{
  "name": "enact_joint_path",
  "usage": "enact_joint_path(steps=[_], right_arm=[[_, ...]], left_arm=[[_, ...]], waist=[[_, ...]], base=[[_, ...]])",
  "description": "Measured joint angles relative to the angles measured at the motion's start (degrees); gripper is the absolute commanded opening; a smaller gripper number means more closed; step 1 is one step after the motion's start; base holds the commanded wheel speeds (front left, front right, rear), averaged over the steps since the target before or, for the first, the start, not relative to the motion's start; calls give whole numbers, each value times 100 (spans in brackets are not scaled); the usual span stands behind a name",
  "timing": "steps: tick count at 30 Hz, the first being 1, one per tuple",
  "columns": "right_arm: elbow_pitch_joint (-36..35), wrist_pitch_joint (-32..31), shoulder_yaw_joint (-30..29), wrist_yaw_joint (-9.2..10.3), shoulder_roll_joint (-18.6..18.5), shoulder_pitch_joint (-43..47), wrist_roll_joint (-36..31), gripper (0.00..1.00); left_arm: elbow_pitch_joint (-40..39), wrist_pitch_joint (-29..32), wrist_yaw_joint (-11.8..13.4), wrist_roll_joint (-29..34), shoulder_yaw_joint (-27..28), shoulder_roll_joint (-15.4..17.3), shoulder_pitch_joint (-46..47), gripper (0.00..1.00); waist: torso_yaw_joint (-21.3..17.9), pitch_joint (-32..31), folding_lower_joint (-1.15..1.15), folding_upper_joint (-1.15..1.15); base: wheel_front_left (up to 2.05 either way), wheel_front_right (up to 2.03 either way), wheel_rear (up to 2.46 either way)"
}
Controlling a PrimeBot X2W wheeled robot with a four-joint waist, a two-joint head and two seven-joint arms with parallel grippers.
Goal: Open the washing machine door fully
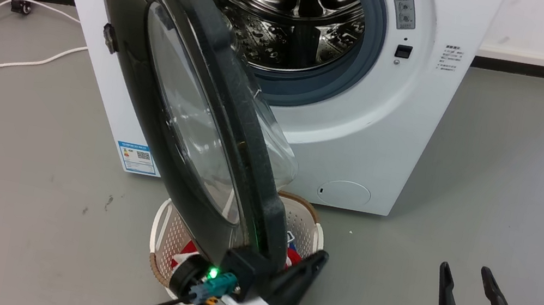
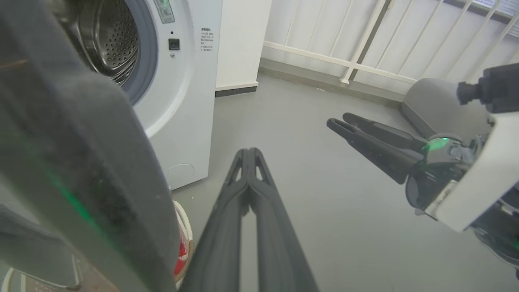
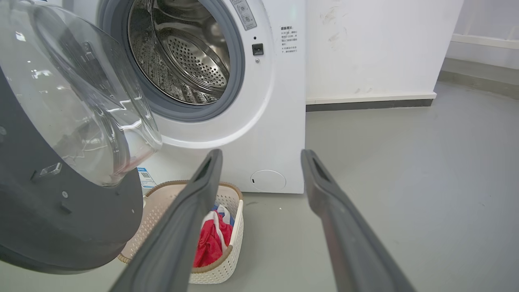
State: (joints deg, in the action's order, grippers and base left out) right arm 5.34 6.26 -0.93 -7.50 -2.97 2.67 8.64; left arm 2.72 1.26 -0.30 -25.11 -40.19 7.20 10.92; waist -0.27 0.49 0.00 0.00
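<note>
The washing machine door (image 1: 184,116) stood swung well out from the steel drum (image 1: 296,7). It ran from the upper left of the head view down to bottom centre, its lower rim over the laundry basket (image 1: 311,233). The left gripper (image 1: 319,259), fingers pressed together, sat just right of that rim. The right gripper (image 1: 465,269), lower right, had its fingers spread apart, well clear of the door.

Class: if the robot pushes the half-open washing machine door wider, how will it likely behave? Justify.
The washing machine door will probably swing as one rigid disc about its attached left side, not flex. Its thick black rim and bulging glass bowl suggest it is fairly heavy. The curved edge may let the shut left gripper slip off.
</note>
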Motion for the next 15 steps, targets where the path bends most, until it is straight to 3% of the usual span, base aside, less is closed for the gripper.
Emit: enact_joint_path(steps=[6, 15], right_arm=[[41, 18, 10, 0, 0, -12, 11, 100], [87, 23, -27, 0, 0, 3, 49, 100]], left_arm=[[366, -289, 236, -41, 309, -51, 126, 0], [394, -370, 442, -9, 353, 20, -7, 0]], waist=[[-70, 18, 0, 0], [-7, -60, 0, 0]], base=[[0, 0, 0], [0, 0, 0]])
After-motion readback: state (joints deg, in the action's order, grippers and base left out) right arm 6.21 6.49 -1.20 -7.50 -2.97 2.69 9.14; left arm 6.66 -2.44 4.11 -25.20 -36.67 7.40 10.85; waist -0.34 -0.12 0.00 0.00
